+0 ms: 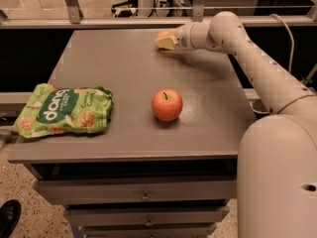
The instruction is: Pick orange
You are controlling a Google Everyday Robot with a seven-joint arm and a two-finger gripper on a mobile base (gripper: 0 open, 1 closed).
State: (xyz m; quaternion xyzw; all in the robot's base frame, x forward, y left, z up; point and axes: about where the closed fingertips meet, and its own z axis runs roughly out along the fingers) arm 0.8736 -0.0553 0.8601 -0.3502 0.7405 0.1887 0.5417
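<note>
Grey matte worktop (124, 68), set over a drawer unit (143, 190) with small metal pulls. Legible writing is found on one item: a green snack bag (62, 110) lying flat at the left front edge. White lower-case letters on its darker green panel read "dang". Smaller pale lettering to the right of that is too small to read. Round biscuit-like pieces are printed around the panel. The orange (162, 34) shows as a small, rounded, plain yellow-orange patch with smooth skin and no stem seen. Only its upper part shows. It sits at the far edge of the worktop, right of centre, against the pale tip of the gripper (166, 41), which covers its lower side. It is clearly smaller than the apple (167, 104). The apple is red-orange with a dark stem pointing up. It stands alone in the front half of the worktop, well apart from both the orange and the bag. The gripper is at that far edge, at the end of the cream arm (257, 63), which reaches in from the right and points left. Jaws: cannot tell whether they are clenched, released, or grasping the orange; contact is seen, hold is not confirmed. The cream robot body (277, 177) fills the lower right. A black shoe (9, 217) rests on the speckled floor at lower left.
</note>
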